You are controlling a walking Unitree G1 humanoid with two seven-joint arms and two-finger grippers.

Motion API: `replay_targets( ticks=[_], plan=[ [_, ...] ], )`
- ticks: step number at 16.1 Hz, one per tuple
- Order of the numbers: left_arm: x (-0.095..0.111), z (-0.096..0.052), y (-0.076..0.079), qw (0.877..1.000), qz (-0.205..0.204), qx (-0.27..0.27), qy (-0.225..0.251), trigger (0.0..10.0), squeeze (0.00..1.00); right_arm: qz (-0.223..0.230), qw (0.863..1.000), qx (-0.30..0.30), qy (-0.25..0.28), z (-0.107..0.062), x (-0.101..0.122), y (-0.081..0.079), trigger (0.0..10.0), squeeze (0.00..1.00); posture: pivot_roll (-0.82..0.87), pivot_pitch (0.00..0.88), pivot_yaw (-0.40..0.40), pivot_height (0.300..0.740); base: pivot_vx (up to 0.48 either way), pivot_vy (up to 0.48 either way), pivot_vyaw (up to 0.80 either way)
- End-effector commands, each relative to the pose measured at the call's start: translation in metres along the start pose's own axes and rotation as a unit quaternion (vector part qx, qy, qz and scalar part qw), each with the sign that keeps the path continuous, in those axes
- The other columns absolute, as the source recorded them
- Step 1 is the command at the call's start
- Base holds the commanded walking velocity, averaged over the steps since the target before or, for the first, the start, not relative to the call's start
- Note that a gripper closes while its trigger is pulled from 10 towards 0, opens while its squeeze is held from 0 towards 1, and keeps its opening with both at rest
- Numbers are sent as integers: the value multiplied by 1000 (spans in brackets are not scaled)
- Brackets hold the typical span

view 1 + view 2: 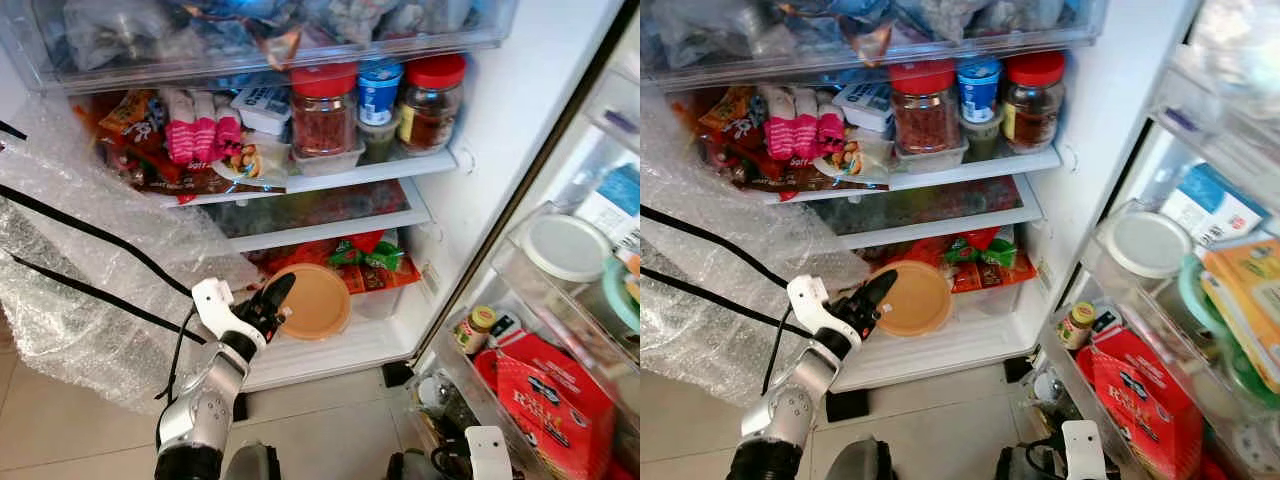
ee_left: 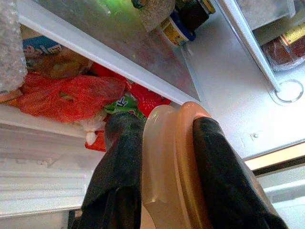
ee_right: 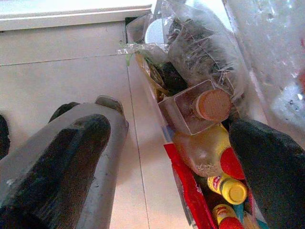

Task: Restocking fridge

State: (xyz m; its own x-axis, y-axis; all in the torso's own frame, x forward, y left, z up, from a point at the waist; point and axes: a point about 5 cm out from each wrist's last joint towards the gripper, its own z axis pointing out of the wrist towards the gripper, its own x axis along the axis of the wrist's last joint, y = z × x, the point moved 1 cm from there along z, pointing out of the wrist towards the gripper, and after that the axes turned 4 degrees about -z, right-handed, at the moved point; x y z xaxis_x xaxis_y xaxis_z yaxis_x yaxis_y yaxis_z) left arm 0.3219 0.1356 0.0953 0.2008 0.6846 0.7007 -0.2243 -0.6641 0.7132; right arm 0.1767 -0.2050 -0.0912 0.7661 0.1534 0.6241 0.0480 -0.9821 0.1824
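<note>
Low at the fridge's bottom shelf point(image 1: 330, 352), the left end effector point(image 1: 272, 303) pinches the tan round container point(image 1: 315, 300) by its near-left rim. Such an edge grip could slip, dropping it. Right end effector point(image 3: 167, 157) hangs wide open by the door bottles.

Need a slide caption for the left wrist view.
Left gripper shut on a tan lidded container, held on edge before the fridge's lower shelf.
</note>
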Motion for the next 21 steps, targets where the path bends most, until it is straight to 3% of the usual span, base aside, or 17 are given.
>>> replay_targets(
  ticks=[1,10,21],
  plan=[
    [-1,-1,-4,1000,-4,5,1,10000,0,1,997,15,-75,-11,-40,-11,10000,0,-9,159,27,647,0,0,0],
    [0,4,-2,1000,-6,3,9,10000,0,4,997,21,-75,-11,-40,-11,10000,0,-9,159,26,647,0,0,0],
    [-1,4,-2,1000,-3,0,8,10000,0,2,997,24,-80,-12,-43,-12,10000,0,-11,156,27,647,282,0,0]
  ],
)
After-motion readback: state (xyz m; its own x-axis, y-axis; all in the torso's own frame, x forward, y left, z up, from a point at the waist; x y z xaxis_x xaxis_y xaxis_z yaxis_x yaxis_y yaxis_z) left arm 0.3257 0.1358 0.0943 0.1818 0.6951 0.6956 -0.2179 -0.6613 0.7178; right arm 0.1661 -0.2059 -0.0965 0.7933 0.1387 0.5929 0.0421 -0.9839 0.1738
